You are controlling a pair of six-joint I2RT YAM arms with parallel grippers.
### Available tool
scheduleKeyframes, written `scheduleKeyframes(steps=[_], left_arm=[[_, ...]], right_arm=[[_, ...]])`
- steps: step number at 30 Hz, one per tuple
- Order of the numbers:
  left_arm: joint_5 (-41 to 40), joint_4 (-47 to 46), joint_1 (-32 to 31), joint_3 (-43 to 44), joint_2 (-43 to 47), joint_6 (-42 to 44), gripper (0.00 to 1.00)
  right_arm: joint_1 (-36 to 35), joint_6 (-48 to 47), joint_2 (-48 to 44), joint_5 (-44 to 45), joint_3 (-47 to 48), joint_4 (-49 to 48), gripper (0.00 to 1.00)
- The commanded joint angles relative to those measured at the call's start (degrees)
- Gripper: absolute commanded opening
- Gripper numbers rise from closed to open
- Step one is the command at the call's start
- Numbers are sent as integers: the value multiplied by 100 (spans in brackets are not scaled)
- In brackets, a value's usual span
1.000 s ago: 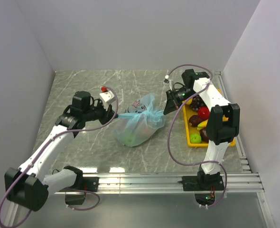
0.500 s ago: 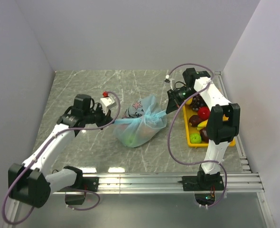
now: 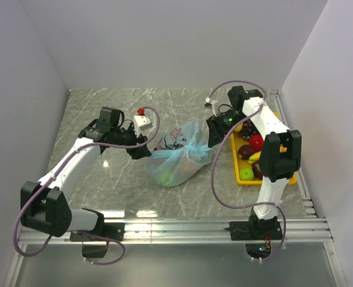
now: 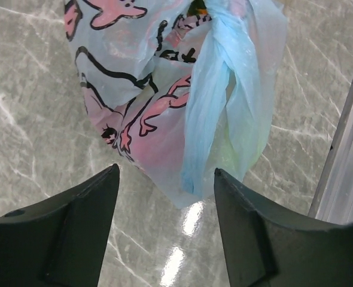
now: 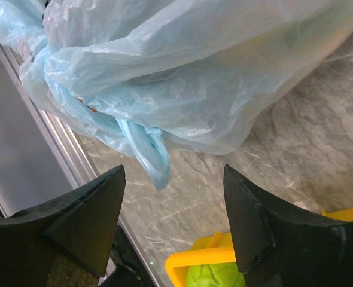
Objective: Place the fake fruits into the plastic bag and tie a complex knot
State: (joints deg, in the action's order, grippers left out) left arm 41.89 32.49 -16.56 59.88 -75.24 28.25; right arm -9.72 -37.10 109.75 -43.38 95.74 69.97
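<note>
Light-blue from above: looking at the plastic bag [image 3: 177, 160] resting on a grey marble table [image 3: 105, 107] between left gripper [image 3: 142, 151] and right gripper [image 3: 214, 133], both spread wide, gripping nothing, probably letting the knot [image 3: 182, 147] settle; white walls [image 3: 164, 42] enclosing. From left wrist: facing one slack tail [image 4: 206, 119], untouched. From right wrist: facing another, with yellow tray [image 5: 194, 257] just beyond.

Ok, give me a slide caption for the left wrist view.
Open left pincer hovers by the printed plastic bag on the marble table.
</note>
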Motion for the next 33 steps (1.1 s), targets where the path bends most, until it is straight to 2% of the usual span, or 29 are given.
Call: scheduleKeyframes(steps=[1, 9, 10, 12, 13, 14, 15, 17, 18, 21, 22, 23, 28, 33], left_arm=[[443, 362, -58, 340, -139, 400, 70], [347, 556, -479, 454, -429, 699, 72], [303, 583, -532, 481, -482, 778, 71], [197, 478, -699, 499, -588, 744, 71], [-12, 399, -769, 481, -640, 665, 71], [-110, 268, -909, 498, -728, 664, 70], [-206, 180, -954, 507, -763, 612, 70], [-601, -58, -1068, 481, -904, 480, 65], [-699, -163, -1086, 507, -974, 445, 60], [-998, -164, -1104, 656, -1255, 323, 24], [-1059, -138, -1069, 726, -1282, 278, 4], [-1051, -86, -973, 736, -1256, 260, 0], [-1121, 335, -385, 377, -529, 119, 0], [-1753, 846, 380, -46, 167, 189, 0]], right_arm=[[-223, -420, -16, 163, 252, 262, 73], [-443, -614, 274, 488, 304, 297, 56], [-452, -640, 335, 479, 331, 376, 48], [-487, -711, 380, 462, 454, 455, 38], [-496, -719, 380, 453, 480, 499, 24], [-505, -746, 380, 444, 524, 517, 19], [-505, -746, 371, 444, 550, 543, 9], [-505, -746, 319, 462, 568, 552, 0], [-505, -763, 249, 470, 568, 578, 0], [-488, -746, 39, 505, 472, 483, 0], [-496, -728, -24, 549, 393, 412, 0], [-479, -615, -103, 741, 340, 299, 0], [-102, -123, -595, 1620, 103, -642, 0], [154, -78, -876, 2691, 59, -1256, 0]])
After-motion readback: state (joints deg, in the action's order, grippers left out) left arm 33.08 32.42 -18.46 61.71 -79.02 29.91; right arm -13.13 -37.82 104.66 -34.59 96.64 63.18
